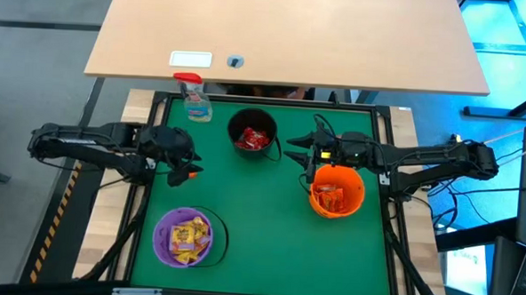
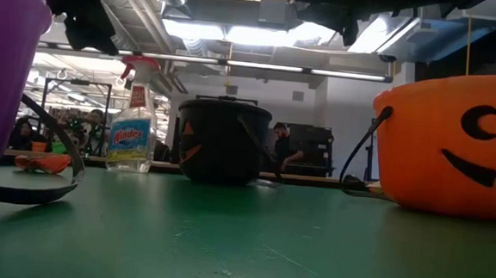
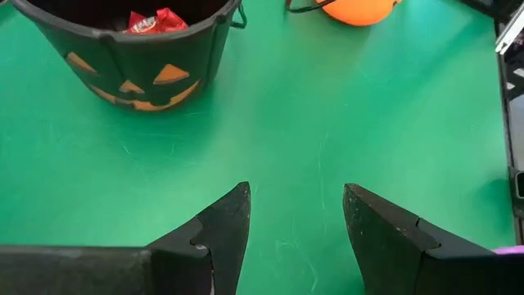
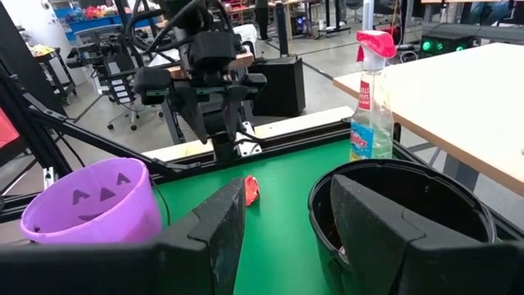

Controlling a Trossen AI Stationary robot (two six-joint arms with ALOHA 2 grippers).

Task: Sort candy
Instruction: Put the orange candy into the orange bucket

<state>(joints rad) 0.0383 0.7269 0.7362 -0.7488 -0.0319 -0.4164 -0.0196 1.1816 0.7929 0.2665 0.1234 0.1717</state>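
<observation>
Orange and shiny, one small wrapped candy (image 4: 251, 190) lies loose on the green mat (image 1: 269, 219), just beside the left gripper (image 1: 188, 171) and directly under its fingers as seen from the right wrist view. The left gripper's jaws are apart and empty. The right gripper (image 1: 300, 154), farther off between the black bucket (image 1: 252, 135) and the orange bucket (image 1: 337, 191), is likewise parted. Other candies are already sorted into buckets.

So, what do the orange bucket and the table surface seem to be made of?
The orange bucket looks like moulded plastic: smooth, slightly glossy, with a black printed pumpkin face. The table surface seems to be a green mat, perhaps rubber or vinyl: matte, with faint scuff lines in the left wrist view.
</observation>
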